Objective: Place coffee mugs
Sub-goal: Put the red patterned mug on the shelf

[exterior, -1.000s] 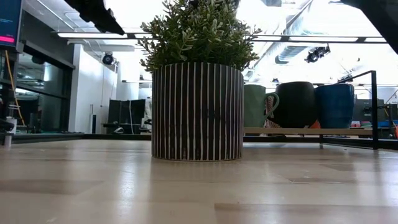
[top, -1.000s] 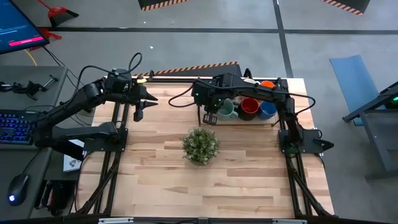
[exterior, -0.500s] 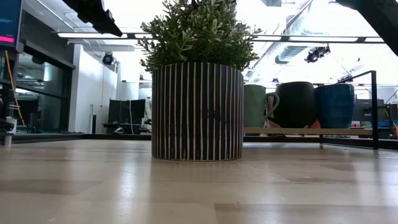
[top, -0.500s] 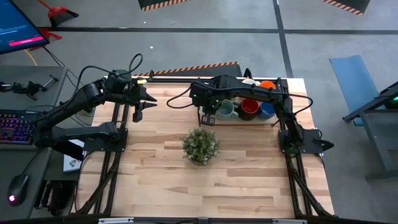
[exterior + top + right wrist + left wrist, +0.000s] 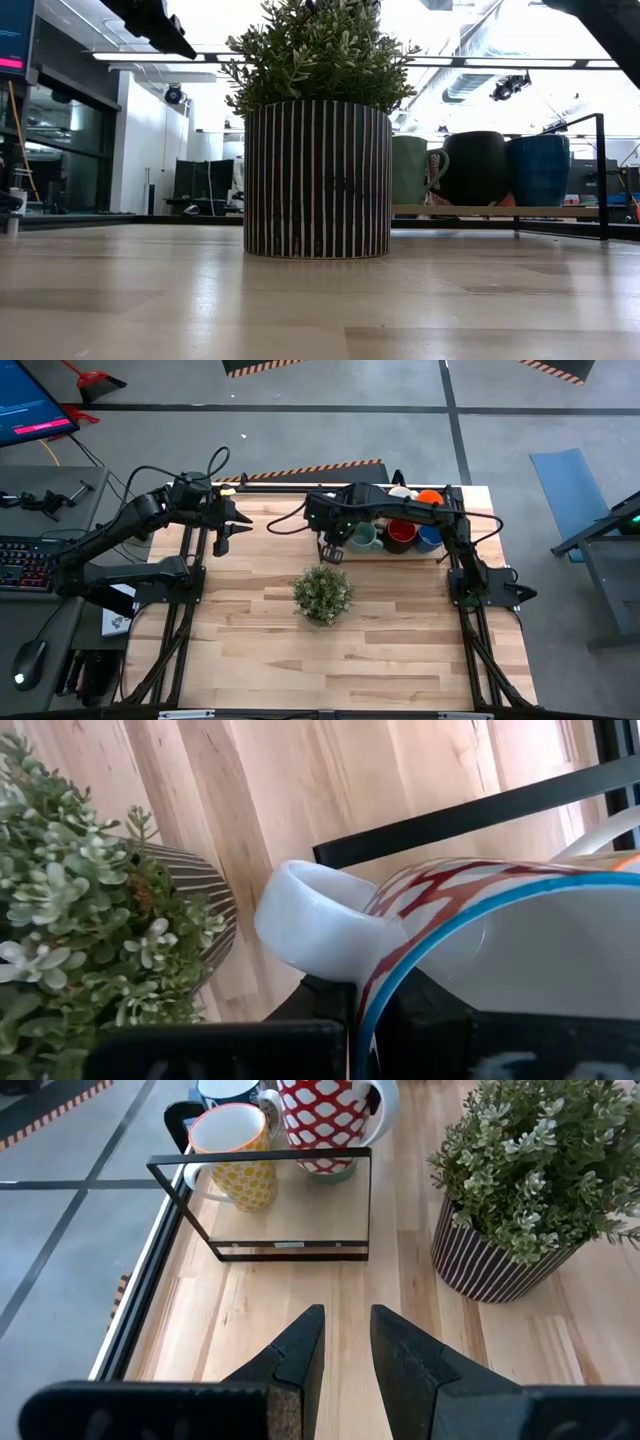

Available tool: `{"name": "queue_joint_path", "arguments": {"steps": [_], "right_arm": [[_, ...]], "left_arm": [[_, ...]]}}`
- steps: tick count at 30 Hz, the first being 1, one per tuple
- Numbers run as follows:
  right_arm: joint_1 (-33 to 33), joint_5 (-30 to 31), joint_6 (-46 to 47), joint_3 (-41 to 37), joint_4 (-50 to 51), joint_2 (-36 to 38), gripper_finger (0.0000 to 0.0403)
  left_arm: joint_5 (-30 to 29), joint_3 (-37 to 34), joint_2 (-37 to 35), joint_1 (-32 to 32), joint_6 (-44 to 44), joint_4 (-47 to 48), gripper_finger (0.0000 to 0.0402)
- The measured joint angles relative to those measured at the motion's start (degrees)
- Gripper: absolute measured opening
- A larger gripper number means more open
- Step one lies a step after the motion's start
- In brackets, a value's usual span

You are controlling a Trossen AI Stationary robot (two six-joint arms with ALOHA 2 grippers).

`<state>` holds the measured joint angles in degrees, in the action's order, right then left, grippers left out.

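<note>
The right gripper [image 5: 335, 548] hangs over the near left corner of the thin black metal rack [image 5: 330, 557] at the far side of the pale wooden table [image 5: 340, 650], its jaws clenched on the rim of a white ceramic mug with red and blue bands [image 5: 480, 940], whose thick white handle [image 5: 320, 935] sticks out toward the spiky green plant in a striped pot [image 5: 322, 595]. In the high view the arm hides this mug, so whether it rests on the rack or hangs above it cannot be told. Beside it on the rack stand a pale green mug [image 5: 364, 538], a red mug [image 5: 402, 534] and a blue mug [image 5: 431, 538], with an orange mug [image 5: 429, 497] and a white mug [image 5: 401, 492] behind them. The left wrist view adds a yellow spotted mug [image 5: 235, 1155] at the rack's end. The left gripper [image 5: 222, 538] waits over the table's far left part, well apart from the rack, its jaws nearly closed and holding nothing. The risks appear to lie in the tight spacing: the held mug could knock the green one, its handle could catch the rack's frame, or it could be let go half off the rack's edge and tip toward the plant.
</note>
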<state>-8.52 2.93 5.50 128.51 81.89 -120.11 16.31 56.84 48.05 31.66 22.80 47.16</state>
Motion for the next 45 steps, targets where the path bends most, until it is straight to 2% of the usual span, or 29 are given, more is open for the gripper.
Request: {"name": "queue_joint_path", "arguments": {"steps": [4, 9, 13, 20, 26, 31, 37, 39, 42, 45], "right_arm": [[1.10, 2.33, 1.04, 0.00, 1.20, 0.00, 0.0000], [1.75, 3.33, 2.20, -0.01, 7.52, 1.71, 0.0000], [2.31, 6.71, 2.32, 0.02, 5.33, 3.27, 0.0000], [2.99, 7.36, 0.57, 0.00, 3.16, 3.74, 0.0000], [3.53, 11.65, 1.53, -0.04, 7.56, 5.93, 0.0000], [3.54, 16.07, 4.97, 0.00, 7.83, 9.97, 0.0000], [5.04, 22.50, 6.39, -0.10, 8.07, 11.27, 0.0000], [5.57, 24.56, 6.24, -2.73, 7.20, 11.79, 0.0000], [5.91, 22.78, 7.72, -12.23, 4.34, 15.67, 0.0000], [6.06, 19.10, 7.31, -21.59, -6.57, 21.64, 0.0000]], "left_arm": [[-0.02, 0.00, 0.00, 0.00, 0.37, 0.07, 0.0076], [-0.02, 0.00, 0.00, 0.01, 0.84, 0.13, 0.0076], [0.00, -0.02, -0.02, 0.59, 0.87, 0.14, 0.0076], [0.07, -0.02, 0.00, 1.44, 0.20, 0.07, 0.0076], [0.05, -0.02, -0.02, 1.42, -0.02, 0.04, 0.0076], [0.05, -0.02, -0.02, 1.40, 0.41, -0.45, 0.0076], [0.05, -0.02, -0.02, 1.42, 0.42, -0.78, 0.0076], [0.03, -0.02, -0.02, 1.42, 0.41, -0.79, 0.0076], [0.03, -0.02, -0.02, 1.41, 0.35, -0.78, 0.0076], [0.02, -0.02, -0.02, 1.42, -0.33, -0.76, 0.0076]]}}
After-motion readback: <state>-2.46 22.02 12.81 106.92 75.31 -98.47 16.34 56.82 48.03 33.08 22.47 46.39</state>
